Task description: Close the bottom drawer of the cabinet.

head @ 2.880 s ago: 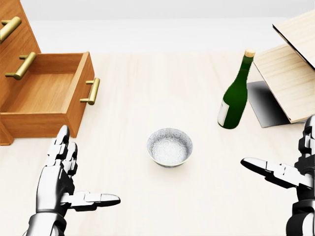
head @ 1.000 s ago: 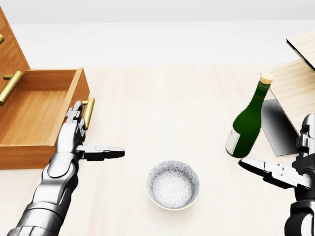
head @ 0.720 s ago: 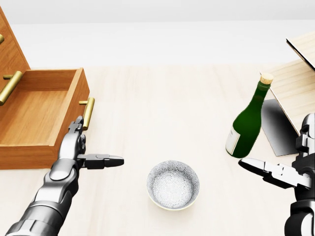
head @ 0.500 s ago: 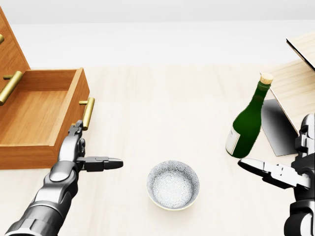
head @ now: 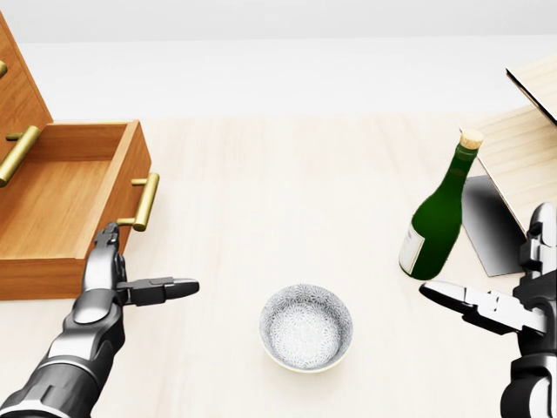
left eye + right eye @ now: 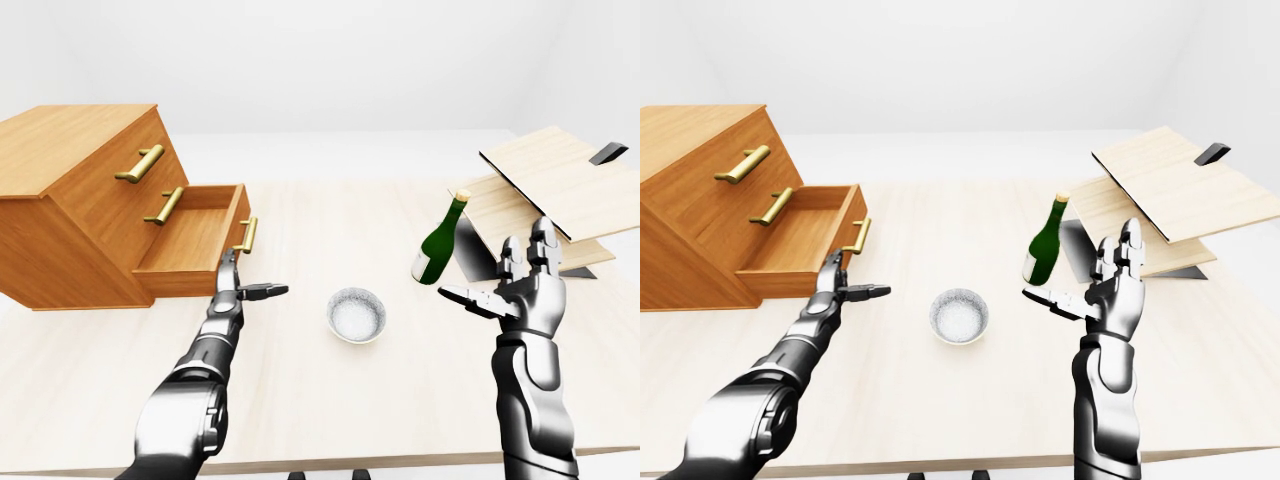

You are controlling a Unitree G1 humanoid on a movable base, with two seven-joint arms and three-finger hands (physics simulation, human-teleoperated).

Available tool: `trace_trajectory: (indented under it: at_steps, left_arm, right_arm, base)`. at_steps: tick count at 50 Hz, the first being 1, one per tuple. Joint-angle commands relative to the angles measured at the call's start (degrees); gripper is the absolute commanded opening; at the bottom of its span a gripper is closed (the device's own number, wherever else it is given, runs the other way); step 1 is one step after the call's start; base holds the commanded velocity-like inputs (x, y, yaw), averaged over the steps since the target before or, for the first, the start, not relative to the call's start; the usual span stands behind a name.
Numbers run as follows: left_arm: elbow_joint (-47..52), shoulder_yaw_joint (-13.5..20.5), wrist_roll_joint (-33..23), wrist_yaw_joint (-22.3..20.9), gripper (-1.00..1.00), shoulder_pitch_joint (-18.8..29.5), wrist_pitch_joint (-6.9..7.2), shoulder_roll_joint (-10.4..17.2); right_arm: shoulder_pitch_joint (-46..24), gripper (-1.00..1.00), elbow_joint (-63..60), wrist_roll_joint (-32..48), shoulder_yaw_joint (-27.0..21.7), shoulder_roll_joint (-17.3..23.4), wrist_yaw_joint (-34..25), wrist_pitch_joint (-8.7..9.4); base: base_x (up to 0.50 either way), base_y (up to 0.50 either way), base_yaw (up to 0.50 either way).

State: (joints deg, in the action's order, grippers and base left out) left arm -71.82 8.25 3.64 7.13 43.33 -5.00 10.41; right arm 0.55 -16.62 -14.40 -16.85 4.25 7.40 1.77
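Drawer (image 5: 78,187) partly closed, fingers still at its front.

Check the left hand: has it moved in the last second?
Yes. In the head view the left hand has moved left, pushing the drawer in, while the bowl stays put.

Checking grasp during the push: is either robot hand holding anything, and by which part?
Nothing is held. The left robot hand is open beside the bottom drawer, below its handle; the right robot hand is open too.
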Motion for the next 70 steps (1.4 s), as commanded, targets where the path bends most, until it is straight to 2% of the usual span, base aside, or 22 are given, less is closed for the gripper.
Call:
trace_trajectory:
  at_steps: [1, 13, 17, 21, 33, 36, 38, 43, 59, 70]
  left_arm:
    - [-1.2, 1.3, 0.5, 2.3, 1.0, -0.1, 0.0, 1.0]
    - [-1.9, 2.6, 1.5, 6.1, 1.0, 0.3, 0.0, 2.6]
    - [-2.3, 3.2, 2.0, 9.3, 1.0, 0.2, 0.0, 3.1]
    - [-2.5, 4.0, 3.2, 10.9, 1.0, 0.5, 0.0, 3.8]
    - [-2.6, 5.2, 6.0, 15.7, 1.0, 0.7, 0.0, 5.8]
    - [-2.6, 5.5, 6.5, 17.4, 1.0, 0.7, 0.0, 6.3]
    - [-2.6, 5.6, 6.4, 20.4, 1.0, 0.6, 0.0, 6.9]
    - [-2.4, 6.4, 7.5, 22.9, 1.0, 0.5, 0.0, 8.0]
    - [-0.9, 7.4, 10.8, 22.9, 1.0, 0.3, 0.0, 11.6]
    - [-1.2, 7.4, 11.7, 22.9, 1.0, 0.0, 0.0, 12.1]
  right_arm:
    - [-0.1, 1.0, 0.5, 0.0, 0.1, 0.0, -0.1, -0.25]
    - [0.0, 1.0, 0.0, -0.1, 0.1, 0.1, 0.1, 0.14]
    - [0.0, 1.0, 0.1, 0.0, 0.1, 0.0, 0.0, 0.03]
    - [0.0, 1.0, -0.6, -0.1, 0.1, 0.0, 0.1, 0.64]
    - [0.2, 1.0, -1.0, 0.1, 0.2, -0.1, 0.1, 0.92]
    - [-0.1, 1.0, -0.3, 0.1, 0.1, -0.1, 0.0, 0.54]
    - [-0.1, 1.0, -0.4, 0.1, 0.1, 0.0, 0.0, 0.61]
    - [-0.2, 1.0, -0.2, 0.1, 0.2, 0.0, 0.1, 0.49]
    - [0.0, 1.0, -0.5, 0.2, 0.3, -0.1, 0.1, 0.71]
    - [0.0, 1.0, -0.5, 0.2, 0.2, -0.1, 0.0, 0.66]
  base:
    - [0.0, 0.0, 0.0]
    - [0.0, 0.0, 0.0]
    - [0.0, 0.0, 0.0]
    - [0.0, 0.0, 0.0]
    - [0.0, 0.0, 0.0]
    - [0.0, 0.0, 0.0]
    - [0.0, 0.0, 0.0]
    - [0.0, 0.0, 0.0]
    - [0.0, 0.0, 0.0]
    - [0.0, 0.0, 0.0]
